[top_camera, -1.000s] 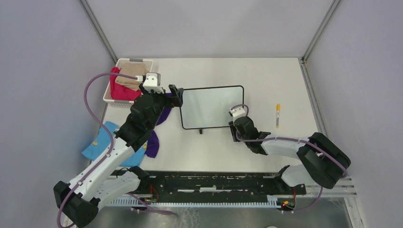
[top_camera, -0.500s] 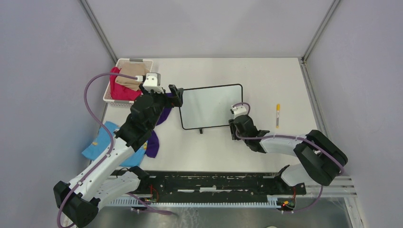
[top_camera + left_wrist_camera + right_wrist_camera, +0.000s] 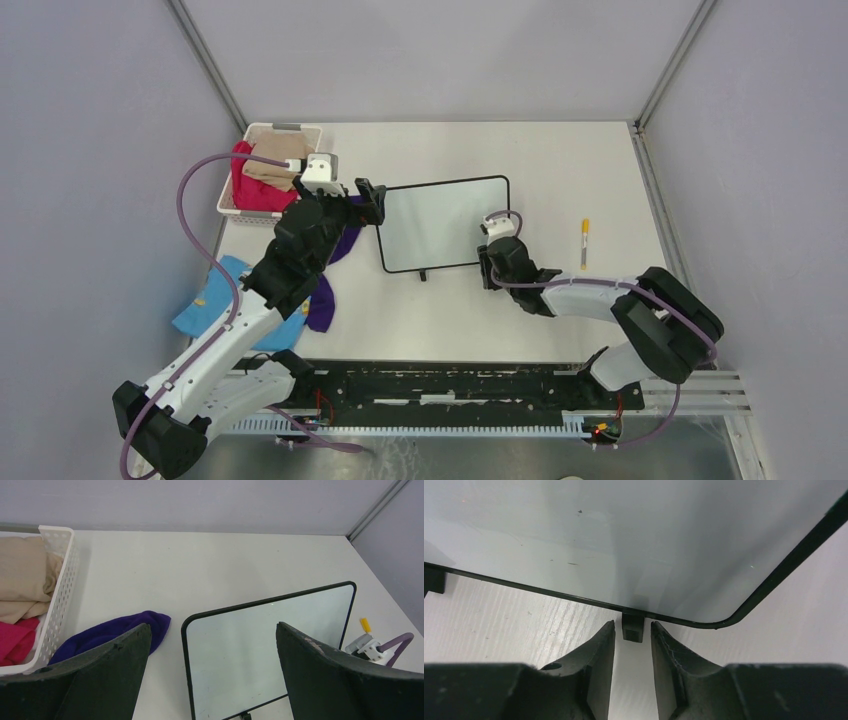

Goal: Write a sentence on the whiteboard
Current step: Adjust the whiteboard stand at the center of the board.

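Note:
The whiteboard [image 3: 445, 225] lies on the table with its black frame and a blank white face; no sentence shows on it, only faint specks [image 3: 624, 540]. My left gripper [image 3: 368, 202] hovers at the board's left edge, jaws wide open and holding nothing; the left wrist view shows the whiteboard [image 3: 265, 640] between the spread fingers of the left gripper [image 3: 212, 625]. My right gripper [image 3: 487, 262] is at the board's near right edge. In the right wrist view the right gripper [image 3: 633, 623] stands narrowly open, its tips flanking a small black foot [image 3: 633, 631] with a slim gap on each side.
A yellow and white marker [image 3: 584, 243] lies right of the board. A white basket [image 3: 262, 135] of pink and beige cloths stands at the far left. A purple cloth [image 3: 342, 245] and a blue cloth [image 3: 210, 305] lie under the left arm. Grey walls enclose the table.
My right gripper has crept a little forward and left to the board's near edge, and the board's right side has shifted slightly left. The left arm has not moved.

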`<control>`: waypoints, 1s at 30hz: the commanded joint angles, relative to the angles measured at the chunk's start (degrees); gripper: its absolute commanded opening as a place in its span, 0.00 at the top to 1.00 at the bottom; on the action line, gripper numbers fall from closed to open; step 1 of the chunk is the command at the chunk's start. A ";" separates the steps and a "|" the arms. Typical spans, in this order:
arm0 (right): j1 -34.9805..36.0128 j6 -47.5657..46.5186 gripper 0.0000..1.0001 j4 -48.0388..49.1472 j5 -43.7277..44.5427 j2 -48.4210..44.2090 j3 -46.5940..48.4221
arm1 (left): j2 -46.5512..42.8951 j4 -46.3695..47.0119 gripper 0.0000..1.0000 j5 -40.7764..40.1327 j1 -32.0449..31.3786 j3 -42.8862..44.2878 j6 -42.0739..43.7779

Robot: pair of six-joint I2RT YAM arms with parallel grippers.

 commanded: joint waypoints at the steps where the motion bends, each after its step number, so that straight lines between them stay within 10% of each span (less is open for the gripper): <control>1: -0.15 1.22 0.64 1.53 1.76 1.65 3.21 | -0.15 1.97 0.00 1.02 -0.23 1.30 -2.37; 11: -0.27 1.85 0.90 0.61 6.25 0.04 1.28 | -0.18 2.01 0.00 0.98 -0.23 1.27 -2.37; 20: -0.31 3.92 0.93 -0.29 7.86 -4.32 -5.12 | -0.10 1.97 0.00 1.25 -0.23 1.37 -2.46; 26: -0.24 5.86 0.91 -1.14 7.45 -6.11 -7.11 | 0.00 1.98 0.00 1.29 -0.25 1.36 -2.52; 30: -0.26 5.07 0.65 -2.19 7.35 -9.14 -7.41 | 0.00 2.00 0.00 1.29 -0.23 1.28 -2.46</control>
